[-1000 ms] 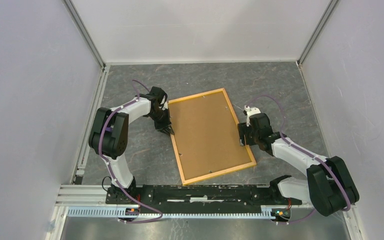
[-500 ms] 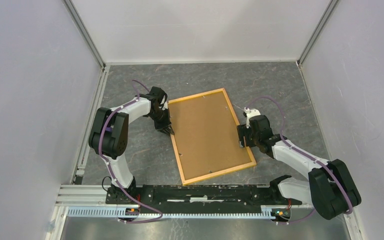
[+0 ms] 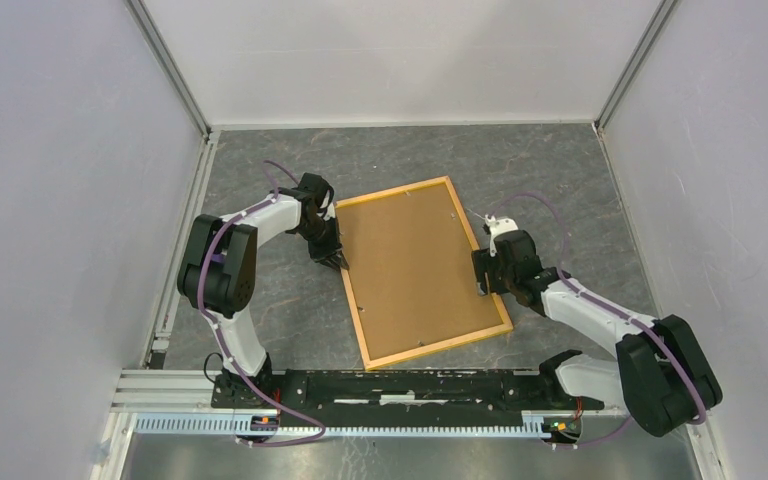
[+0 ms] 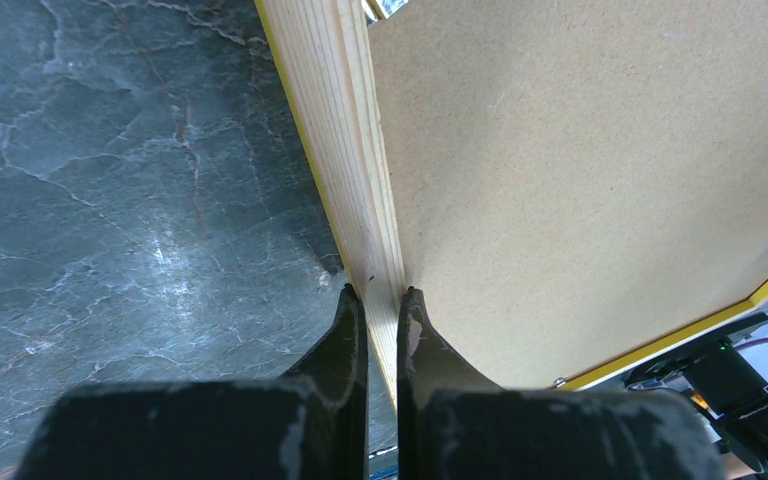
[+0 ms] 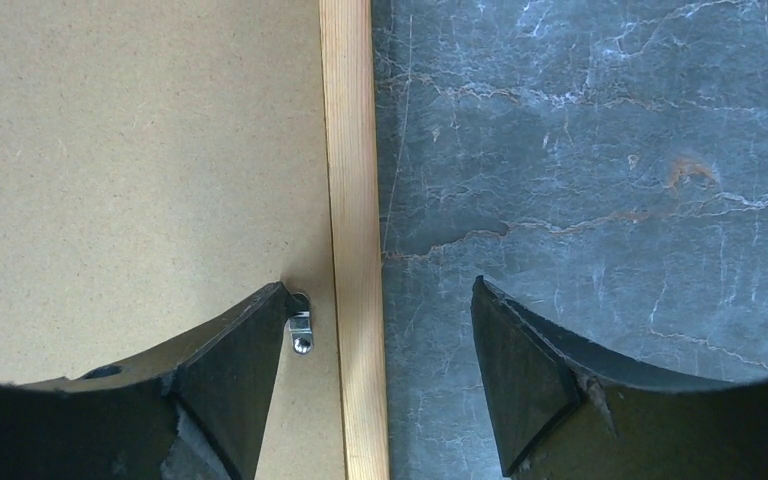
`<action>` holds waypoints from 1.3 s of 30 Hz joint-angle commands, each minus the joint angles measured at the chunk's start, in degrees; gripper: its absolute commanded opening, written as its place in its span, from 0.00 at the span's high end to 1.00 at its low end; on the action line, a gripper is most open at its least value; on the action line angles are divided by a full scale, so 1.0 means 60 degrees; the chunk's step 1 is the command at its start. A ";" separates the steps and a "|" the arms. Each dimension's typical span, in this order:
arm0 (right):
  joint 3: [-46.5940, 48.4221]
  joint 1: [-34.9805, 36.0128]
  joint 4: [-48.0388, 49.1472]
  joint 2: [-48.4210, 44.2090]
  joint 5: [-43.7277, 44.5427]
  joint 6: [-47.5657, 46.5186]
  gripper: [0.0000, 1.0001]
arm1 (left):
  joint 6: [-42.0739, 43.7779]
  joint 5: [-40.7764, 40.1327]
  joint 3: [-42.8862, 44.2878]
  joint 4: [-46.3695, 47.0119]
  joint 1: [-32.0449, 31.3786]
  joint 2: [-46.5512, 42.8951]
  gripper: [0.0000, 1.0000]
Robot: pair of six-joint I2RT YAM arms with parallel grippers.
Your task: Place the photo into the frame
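The frame (image 3: 480,243), light orange-yellow wood, lies face down on the grey floor with the brown backing board (image 3: 415,270) set in it. The photo is hidden. My left gripper (image 3: 337,262) is shut on the frame's left rail; the left wrist view shows that rail (image 4: 345,150) pinched between the two fingertips (image 4: 353,310). My right gripper (image 3: 481,278) is open over the frame's right rail (image 5: 353,220): one finger (image 5: 230,350) is over the backing board beside a small metal clip (image 5: 301,333), the other over the floor.
Grey marbled floor (image 3: 520,165) enclosed by pale walls on three sides. A metal rail (image 3: 380,390) with the arm bases runs along the near edge. Purple cables loop off both arms.
The right gripper has shifted slightly left toward the frame's right rail. The left gripper and the frame have not moved.
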 commanded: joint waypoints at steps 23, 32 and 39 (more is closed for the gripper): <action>0.0287 0.0554 -0.1778 0.0435 0.0880 0.0229 0.29 | 0.0869 -0.0301 -0.0460 0.0160 -0.0087 0.0415 0.98; 0.0136 0.0554 -0.1595 0.0754 0.1423 0.0425 0.36 | 0.0843 -0.0264 -0.0474 0.0173 -0.0075 0.0417 0.98; 0.0150 0.0553 -0.1581 0.0810 0.1568 0.0489 0.53 | 0.0840 -0.0279 -0.0489 0.0203 -0.0077 0.0397 0.98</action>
